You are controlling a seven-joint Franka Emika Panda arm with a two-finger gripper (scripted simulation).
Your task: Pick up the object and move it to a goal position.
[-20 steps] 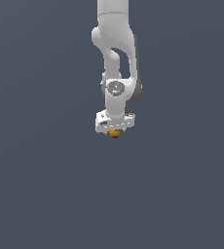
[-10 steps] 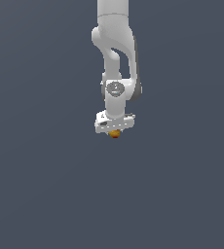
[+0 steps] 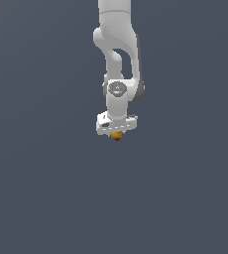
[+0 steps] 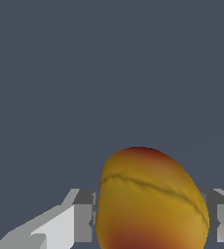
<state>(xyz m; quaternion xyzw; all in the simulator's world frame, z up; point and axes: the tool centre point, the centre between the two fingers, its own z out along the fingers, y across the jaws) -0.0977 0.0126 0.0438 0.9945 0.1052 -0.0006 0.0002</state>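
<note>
**Round fruit in a narrow pinch — slip is your main risk**

You are looking at the white gripper (image 3: pixel 116 133) clamping the object, a small orange-yellow fruit-like ball (image 3: pixel 117 136) with reddish patches. In the exterior view the ball is peeking out just below the gripper body, at the end of the Panda arm (image 3: pixel 117 54), with nothing but flat grey ground (image 3: pixel 46 198) around it. In the wrist view the ball (image 4: pixel 150 199) is filling the gap between the two fingers (image 4: pixel 84 216), and both pads appear to be touching its sides.

What you are risking from here:

- The ball is rounded and slightly lopsided, with a crease running across it, so the pads are probably bearing on small curved patches. A quick swing or a hard stop could be rolling it out of the pinch.
- Much of the ball seems to be sitting beyond the fingertips — a shallow hold, judging by how far it is bulging past them. Any loosening of the squeeze would likely be dropping it.
- No goal marker is showing in either view, so you are steering without a visible target; overshooting and correcting sharply would be adding the very jolts that threaten the hold.
- Whether the ball is clear of the ground cannot be told from these views.
</note>
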